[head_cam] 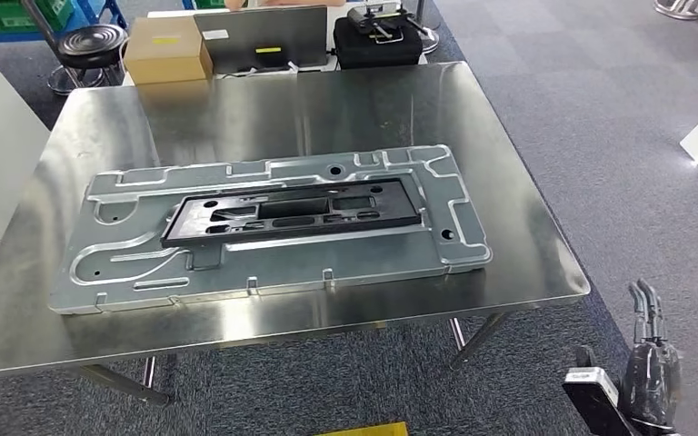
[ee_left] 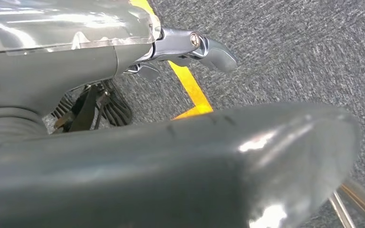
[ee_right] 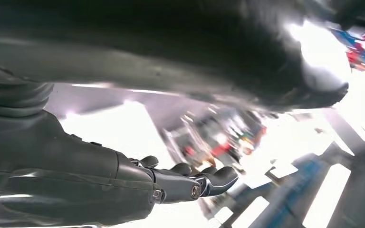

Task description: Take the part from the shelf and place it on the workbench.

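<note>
The black part [head_cam: 293, 213] is lying flat on the big grey plate [head_cam: 145, 282], which is resting on the steel workbench [head_cam: 509, 218]. The part is sitting lengthwise near the plate's middle, touching it and lying inside its edges.

The right hand [head_cam: 650, 363] is raised beside the bench, off its near right corner and above the tabletop level, with its dark fingers [head_cam: 643, 300] pointing up toward the bench edge. From that hand the part is lying well apart, forward and off to the left, on the table. In the right wrist view the right hand's fingers [ee_right: 204, 183] are stretching out straight with nothing between them, so it is released and holding nothing; the background there is blurred and bright.

The left hand [ee_left: 190, 47] is hanging over grey carpet, where a yellow line [ee_left: 192, 90] is running under it. Its fingers are extending loosely and gripping nothing, so it is released too.

Beyond the bench's far edge, well away from both hands, a cardboard box [head_cam: 165, 50], a grey panel [head_cam: 262, 38] and a black case [head_cam: 377, 41] are standing side by side, and a round stool [head_cam: 91, 45] is standing left of the box.
</note>
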